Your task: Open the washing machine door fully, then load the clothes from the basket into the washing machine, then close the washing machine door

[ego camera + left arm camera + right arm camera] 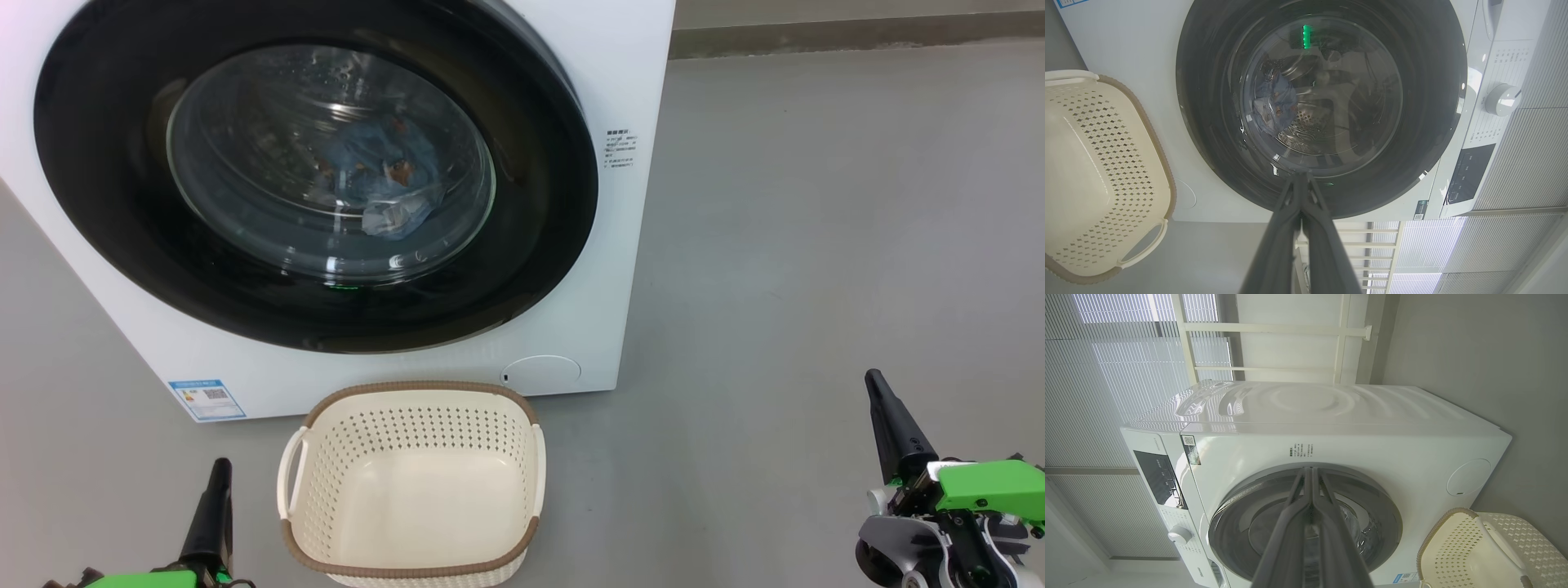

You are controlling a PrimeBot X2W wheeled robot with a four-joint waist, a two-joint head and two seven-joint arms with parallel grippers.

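Note:
The washing machine (624, 82) stands ahead with its door (106, 212) closed flat against the front. Through the glass bowl I see the clothes (384, 175), light blue with orange-brown prints, lying in the drum; they also appear behind the glass as the clothes (1276, 102) in the left wrist view. The basket (416, 390) sits on the floor just before the washer with nothing inside. My left gripper (219, 467) is shut at the basket's left, holding nothing. My right gripper (875, 380) is shut far to the right, fingers (1306, 486) pressed together.
Grey floor (816, 245) spreads wide to the washer's right, up to a wall skirting (857, 33). A round filter cover (540, 373) and a blue label (206, 400) mark the washer's lower front. A control panel with a knob (1502, 99) sits near window blinds.

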